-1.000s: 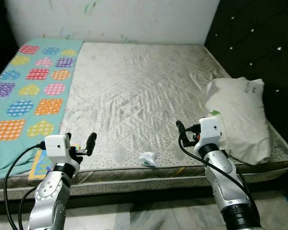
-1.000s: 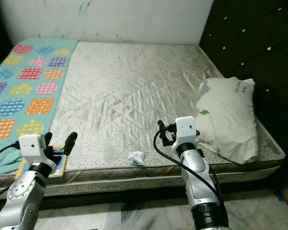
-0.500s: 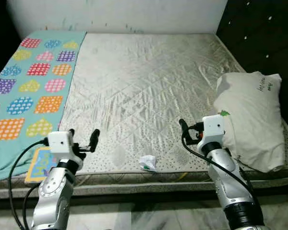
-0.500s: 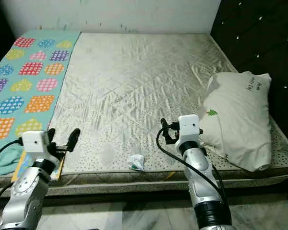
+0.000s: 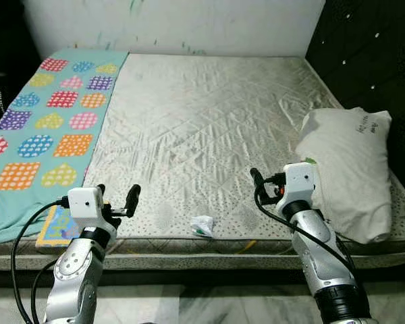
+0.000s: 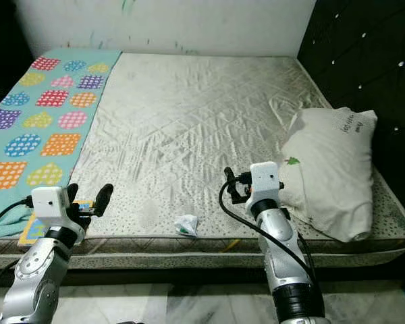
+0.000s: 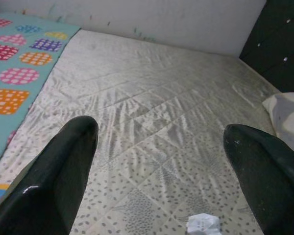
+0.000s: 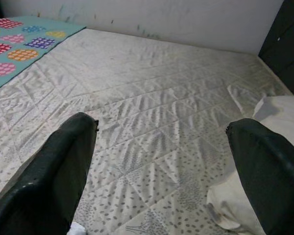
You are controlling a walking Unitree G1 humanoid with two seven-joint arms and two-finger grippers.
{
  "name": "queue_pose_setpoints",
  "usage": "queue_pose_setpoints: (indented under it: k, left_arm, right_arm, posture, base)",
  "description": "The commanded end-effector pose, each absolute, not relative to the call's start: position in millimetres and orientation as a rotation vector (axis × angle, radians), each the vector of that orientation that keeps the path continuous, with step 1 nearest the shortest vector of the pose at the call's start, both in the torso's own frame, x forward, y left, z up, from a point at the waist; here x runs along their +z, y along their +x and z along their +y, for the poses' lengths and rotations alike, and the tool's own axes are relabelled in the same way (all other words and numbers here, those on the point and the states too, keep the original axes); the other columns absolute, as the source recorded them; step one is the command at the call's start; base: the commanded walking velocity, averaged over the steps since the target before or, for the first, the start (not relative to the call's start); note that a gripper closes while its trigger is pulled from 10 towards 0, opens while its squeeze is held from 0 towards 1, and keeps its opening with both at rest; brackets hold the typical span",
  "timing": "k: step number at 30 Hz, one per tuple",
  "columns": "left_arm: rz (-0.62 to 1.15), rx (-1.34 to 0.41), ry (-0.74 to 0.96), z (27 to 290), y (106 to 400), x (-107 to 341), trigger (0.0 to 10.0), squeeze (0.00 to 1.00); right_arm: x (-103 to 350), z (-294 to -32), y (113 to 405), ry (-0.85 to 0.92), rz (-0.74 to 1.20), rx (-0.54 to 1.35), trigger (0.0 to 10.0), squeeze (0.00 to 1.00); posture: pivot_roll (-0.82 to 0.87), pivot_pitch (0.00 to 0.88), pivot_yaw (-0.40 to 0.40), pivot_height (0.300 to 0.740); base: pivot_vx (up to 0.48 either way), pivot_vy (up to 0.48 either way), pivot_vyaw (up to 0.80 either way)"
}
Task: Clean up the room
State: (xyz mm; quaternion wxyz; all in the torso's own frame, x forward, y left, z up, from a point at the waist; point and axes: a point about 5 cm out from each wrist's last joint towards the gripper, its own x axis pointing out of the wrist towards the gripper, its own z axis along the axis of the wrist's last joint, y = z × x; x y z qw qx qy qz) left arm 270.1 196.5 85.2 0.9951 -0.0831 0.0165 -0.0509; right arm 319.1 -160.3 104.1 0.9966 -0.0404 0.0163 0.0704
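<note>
Both claws, left [image 5: 115, 200] and right [image 7: 159, 171], still spread above mattress [image 5: 202, 121]; crumpled paper [image 5: 203, 225] unmoved; camera shifted.

Backing off and tilting up a little, taking in more of the quilted grey mattress [image 5: 209, 128] and the white wall behind it. Sliding in the head views as a result: the crumpled white paper scrap [image 5: 203, 225] near the mattress's front edge, the white pillow [image 5: 347, 172] on the right, the teal blanket with coloured patches [image 5: 47, 128] on the left. Holding the same raised, spread-fingered pose at the front edge: the left end effector [image 5: 116, 201] and the right end effector [image 5: 268, 187].
</note>
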Motion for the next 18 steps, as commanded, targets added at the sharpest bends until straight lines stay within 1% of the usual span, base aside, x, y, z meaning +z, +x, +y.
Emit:
queue_pose_setpoints:
  k: [1,12,18]
  left_arm:
    - [0.045,-0.107,-0.171,196.7,269.1,83.1,10.0,0.00]
    - [0.049,-0.109,-0.167,196.7,267.7,82.1,10.0,0.00]
    - [0.055,-0.116,-0.163,196.4,266.9,81.3,10.0,0.00]
  right_arm:
    - [103.9,-159.5,319.3,-0.086,0.031,0.145,10.0,0.00]
    - [105.0,-158.1,319.6,-0.101,0.019,0.162,10.0,0.00]
    - [105.4,-158.4,319.4,-0.107,0.012,0.163,10.0,0.00]
  posture:
    - [0.06,0.075,-0.031,0.740]
    - [0.07,0.069,-0.032,0.740]
    - [0.07,0.064,-0.031,0.740]
  base:
    - [0.285,0.000,0.00]
    - [0.289,0.000,0.00]
    - [0.289,0.000,0.63]
